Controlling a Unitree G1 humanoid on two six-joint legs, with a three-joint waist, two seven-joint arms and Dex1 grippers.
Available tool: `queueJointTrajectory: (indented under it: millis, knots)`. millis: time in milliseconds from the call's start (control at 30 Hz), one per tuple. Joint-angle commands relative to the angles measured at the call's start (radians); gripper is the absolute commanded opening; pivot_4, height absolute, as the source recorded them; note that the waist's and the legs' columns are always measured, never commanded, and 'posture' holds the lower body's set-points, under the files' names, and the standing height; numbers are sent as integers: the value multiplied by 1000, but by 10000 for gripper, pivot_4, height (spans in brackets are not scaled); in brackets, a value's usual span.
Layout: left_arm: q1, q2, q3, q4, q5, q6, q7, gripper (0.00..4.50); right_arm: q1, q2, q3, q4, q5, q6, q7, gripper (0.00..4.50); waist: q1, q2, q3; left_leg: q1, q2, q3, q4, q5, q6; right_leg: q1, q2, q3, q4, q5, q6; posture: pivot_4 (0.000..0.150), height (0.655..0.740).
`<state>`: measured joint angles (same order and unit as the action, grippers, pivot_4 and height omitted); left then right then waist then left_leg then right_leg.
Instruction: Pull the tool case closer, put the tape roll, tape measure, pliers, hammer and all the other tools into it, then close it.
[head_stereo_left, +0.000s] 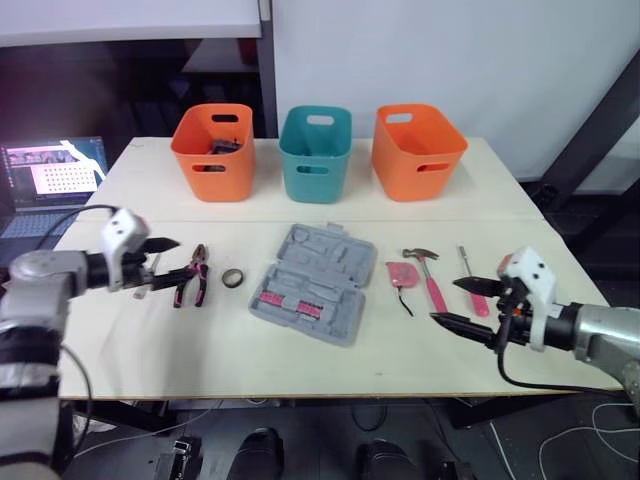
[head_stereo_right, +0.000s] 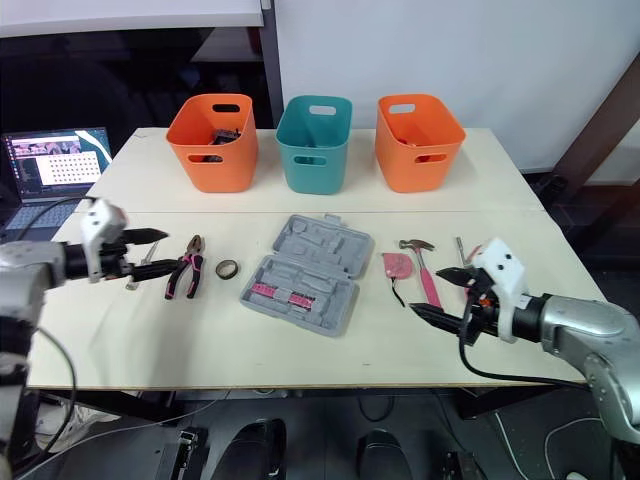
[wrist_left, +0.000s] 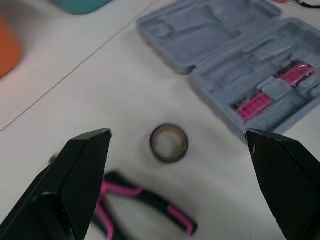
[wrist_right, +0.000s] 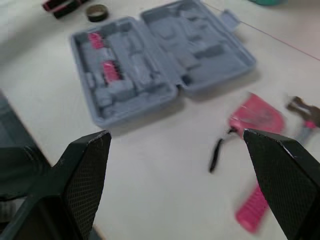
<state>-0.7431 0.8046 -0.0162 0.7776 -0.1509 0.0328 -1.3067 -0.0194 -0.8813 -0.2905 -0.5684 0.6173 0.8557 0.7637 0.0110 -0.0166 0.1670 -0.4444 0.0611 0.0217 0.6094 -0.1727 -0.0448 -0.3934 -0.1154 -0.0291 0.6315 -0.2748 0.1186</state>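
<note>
Gaping empty alike, left gripper (wrist_left: 177, 133) frames the tape roll (wrist_left: 169, 143), right gripper (wrist_right: 176, 133) the tape measure (wrist_right: 257, 117).

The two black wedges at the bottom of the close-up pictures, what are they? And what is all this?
They are the fingers of a two-armed robot's claws. The two wide pictures come from cameras on its head, looking down over a table; each close-up comes from a camera on one wrist. The left claw and right claw are both open and hold nothing. On the table lie an open grey tool case, a tape roll, pliers, a pink tape measure and a hammer, with three baskets behind.
</note>
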Motion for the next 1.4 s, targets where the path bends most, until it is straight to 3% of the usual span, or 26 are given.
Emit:
queueJointTrajectory:
  millis: [33, 100, 167, 200, 300, 333, 367, 733, 1100, 1400]
  knots:
    - [-110, -27, -53, 146, 94, -97, 21, 39418, -31, 6, 61, -35, -39, 25, -72, 42272, 0, 0, 0, 0, 0, 0, 0, 0, 0, 0, 0, 0, 0, 0, 0, 1500, 7400]
    - [-166, -63, -93, 230, 147, -148, 40, 31327, -67, 24, 129, 2, -99, 4, -119, 36023, 0, -1, 0, 0, 0, 0, 0, 0, 0, 0, 0, 0, 0, 0, 1, 1500, 7400]
    - [-219, -106, -122, 310, 195, -176, 84, 21779, -121, 59, 185, 62, -154, -19, -168, 26848, 2, -2, 0, 0, 0, 0, 1, 0, 0, 0, 0, 0, 0, 0, 1, 1500, 7400]
    - [-241, -126, -132, 345, 215, -180, 102, 14559, -146, 74, 212, 92, -177, -30, -180, 20415, 2, -2, 0, -1, 0, 0, 2, 0, 1, 0, 0, 0, 0, 1, 1, 1500, 7400]
    - [-283, -181, -153, 421, 257, -192, 155, 510, -211, 107, 309, 196, -251, -79, -180, 7016, 2, -3, 1, -3, 0, 0, 2, 0, 1, -1, 0, 0, 0, 2, 3, 1500, 7400]
    - [-294, -197, -156, 439, 269, -198, 177, 0, -230, 123, 330, 234, -267, -95, -180, 2404, 2, -3, 1, -3, 0, 0, 2, 0, 1, -2, 0, 0, 0, 2, 4, 1500, 7400]
    - [-304, -212, -158, 455, 279, -201, 198, 0, -249, 137, 351, 268, -287, -112, -180, 589, 2, -3, 1, -3, 0, 0, 2, 0, 1, -2, 0, 0, 0, 2, 4, 1500, 7400]
    - [-363, -344, -138, 539, 325, -200, 380, 0, -430, 279, 523, 646, -461, -316, -118, 589, 1, -4, 2, -4, 0, 0, 2, 0, 1, -3, 1, 0, 1, 4, 8, 1500, 7400]
    - [-365, -398, -138, 566, 365, -183, 516, 0, -432, 340, 515, 671, -489, -342, -87, 589, 0, -3, 2, -4, 0, 0, 2, 0, 1, -3, 1, 0, 2, 4, 9, 1500, 7400]
    - [-354, -437, -136, 573, 370, -177, 528, 0, -442, 377, 512, 705, -502, -358, -98, 589, 1, -4, 2, -4, 0, 0, 2, 0, 1, -3, 1, 0, 2, 4, 9, 1500, 7400]
